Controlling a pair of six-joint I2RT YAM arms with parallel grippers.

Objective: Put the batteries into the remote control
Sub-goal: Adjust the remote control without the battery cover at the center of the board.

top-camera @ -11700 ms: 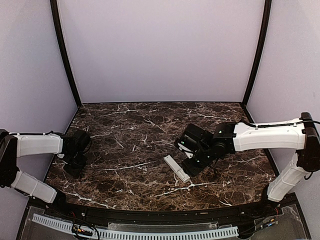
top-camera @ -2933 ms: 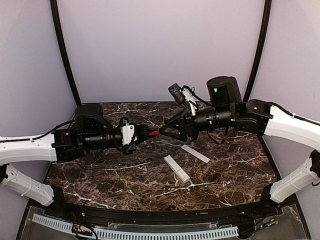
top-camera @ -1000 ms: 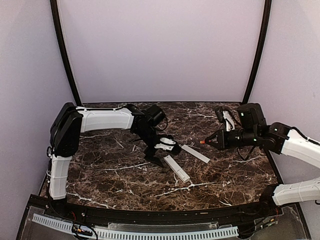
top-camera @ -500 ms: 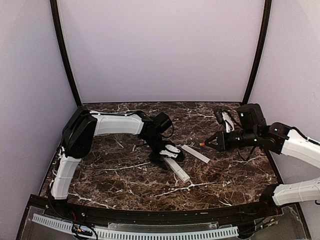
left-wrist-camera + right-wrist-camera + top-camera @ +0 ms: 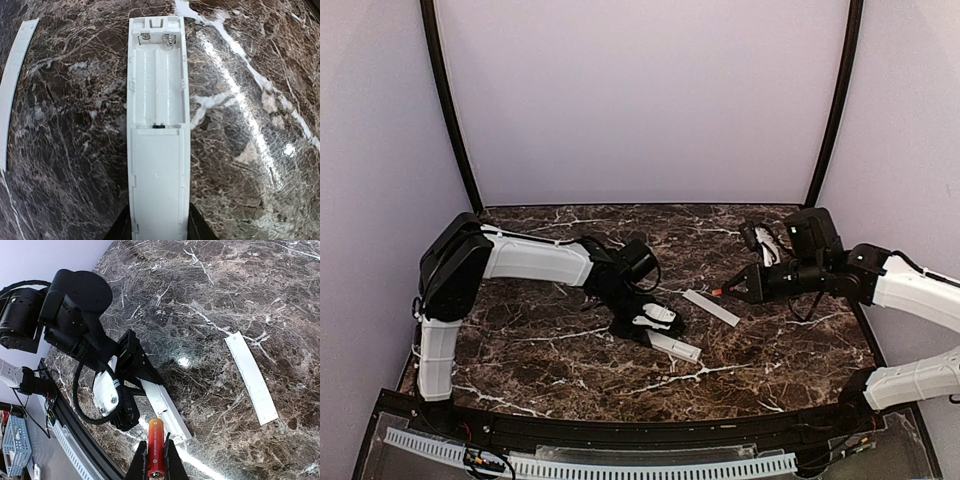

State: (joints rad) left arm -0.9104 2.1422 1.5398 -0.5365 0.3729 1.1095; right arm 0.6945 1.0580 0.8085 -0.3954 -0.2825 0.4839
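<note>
The remote (image 5: 157, 150) is clamped by the left jaws at centre; the battery (image 5: 155, 447) pinched in the right jaws could be jammed if tilted.

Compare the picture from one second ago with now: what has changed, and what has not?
The left pincer came down onto the remote control, gripped one end and turned it slightly. The right pincer still holds the red battery aloft on the right. The white strip has not moved.
</note>
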